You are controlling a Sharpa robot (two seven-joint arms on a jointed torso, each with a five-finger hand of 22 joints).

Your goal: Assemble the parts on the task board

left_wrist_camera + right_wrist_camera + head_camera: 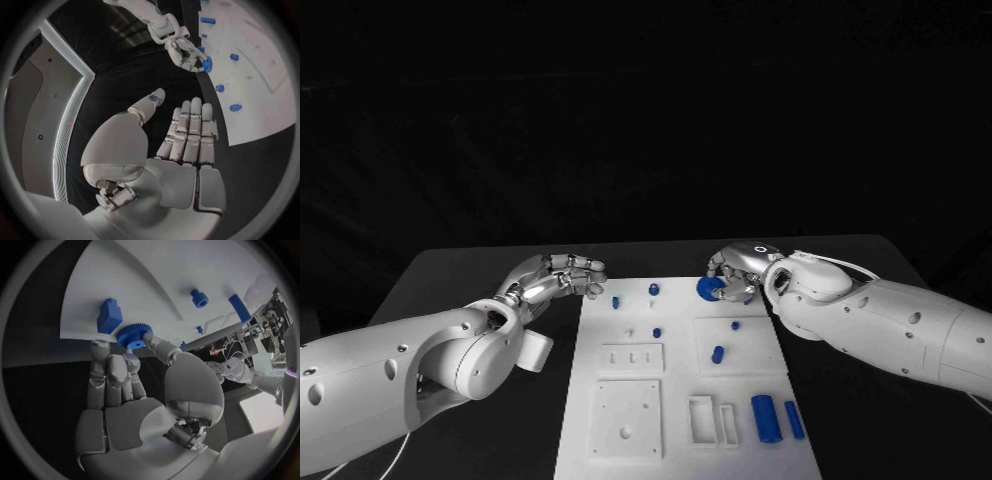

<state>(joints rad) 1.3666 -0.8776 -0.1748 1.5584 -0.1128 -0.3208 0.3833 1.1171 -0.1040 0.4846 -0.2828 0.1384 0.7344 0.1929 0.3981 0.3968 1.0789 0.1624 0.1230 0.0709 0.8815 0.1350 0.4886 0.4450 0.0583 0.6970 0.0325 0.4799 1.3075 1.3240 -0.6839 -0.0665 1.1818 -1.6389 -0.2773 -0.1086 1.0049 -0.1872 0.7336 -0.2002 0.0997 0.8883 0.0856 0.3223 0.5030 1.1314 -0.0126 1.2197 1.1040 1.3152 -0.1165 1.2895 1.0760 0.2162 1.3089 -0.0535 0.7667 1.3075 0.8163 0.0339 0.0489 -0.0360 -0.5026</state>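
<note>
Left of the task board [678,400], beside its far left corner, the left hand [557,277] hovers over the black table [473,270]; the left wrist view shows its fingers [190,131] straight, close together and holding nothing. Across the board, at its far right corner, the right hand [736,274] pinches a round, toothed blue gear [711,289] between thumb and fingertips [100,347], just at the board's far edge, next to a blocky blue part [108,316]. Risk, as judged: the grip is a fingertip pinch on the toothed rim, so the gear could tilt or slip on lowering and miss its seat, or knock the neighbouring block. Count in the head view: one gear held, two long blue cylinders [764,417] near the board's near right corner, and about five small blue pieces [653,289] scattered across its far half.
</note>
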